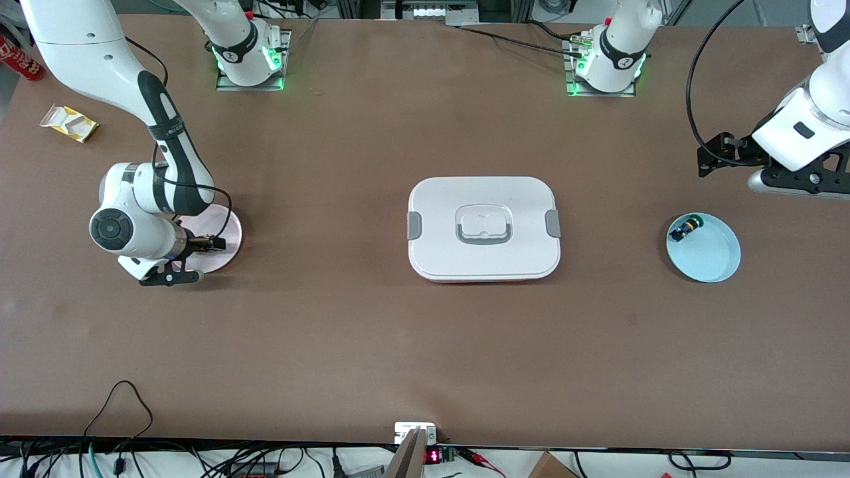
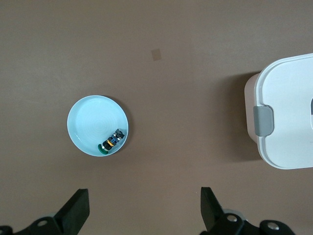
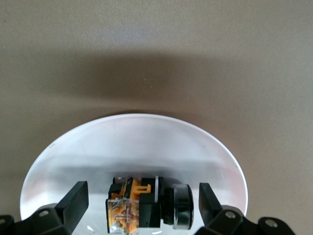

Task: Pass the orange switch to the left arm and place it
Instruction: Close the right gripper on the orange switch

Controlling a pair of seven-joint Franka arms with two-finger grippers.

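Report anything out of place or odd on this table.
A crumpled yellow wrapper lies stray at the right arm's end, unrelated to the task. The box sits square, latched. Nothing spilled or damaged.

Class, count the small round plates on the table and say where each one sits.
2. A pink plate lies at the right arm's end of the table, partly covered by the right end effector. A light blue plate lies at the left arm's end. The box sits between them.
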